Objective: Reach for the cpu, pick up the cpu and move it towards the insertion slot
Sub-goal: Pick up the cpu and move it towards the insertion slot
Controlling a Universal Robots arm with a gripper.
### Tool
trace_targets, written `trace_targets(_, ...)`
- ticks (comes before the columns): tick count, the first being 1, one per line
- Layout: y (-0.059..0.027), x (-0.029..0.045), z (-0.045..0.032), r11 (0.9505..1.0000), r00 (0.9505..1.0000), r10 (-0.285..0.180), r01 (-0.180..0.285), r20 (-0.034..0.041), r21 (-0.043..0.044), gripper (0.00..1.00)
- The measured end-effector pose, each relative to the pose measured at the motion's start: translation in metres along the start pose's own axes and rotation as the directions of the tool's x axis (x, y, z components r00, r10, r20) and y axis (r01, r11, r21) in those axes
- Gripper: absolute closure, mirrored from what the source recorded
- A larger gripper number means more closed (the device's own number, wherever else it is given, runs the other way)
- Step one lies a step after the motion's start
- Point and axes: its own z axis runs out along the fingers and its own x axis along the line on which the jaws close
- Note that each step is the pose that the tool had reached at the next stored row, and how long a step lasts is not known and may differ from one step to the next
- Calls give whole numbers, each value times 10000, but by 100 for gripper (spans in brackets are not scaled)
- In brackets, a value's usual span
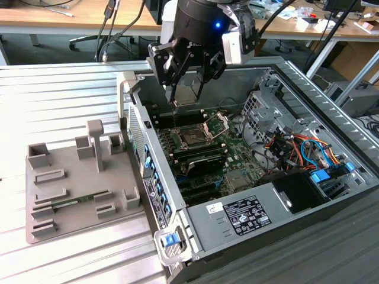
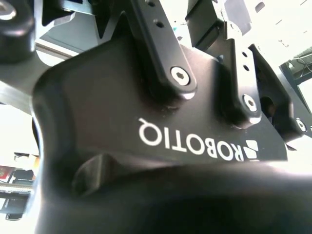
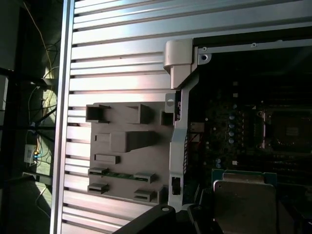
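The pincer (image 1: pixel 188 89), clamped on the cpu (image 1: pixel 188 94), hangs above the insertion slot (image 1: pixel 194 138), slightly toward the case's rear wall.

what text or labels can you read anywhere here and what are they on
White logo on the gripper body, second wrist view: a brand word, left unquoted.
Black label on the metal box in the computer case, exterior view: print too small to read.
Small white sticker beside it: a scribble, unreadable.
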Motion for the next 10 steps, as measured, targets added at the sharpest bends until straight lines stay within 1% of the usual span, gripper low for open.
trace_targets(10,-3,-54,0,10000,10000,0,0,-1,0,45)
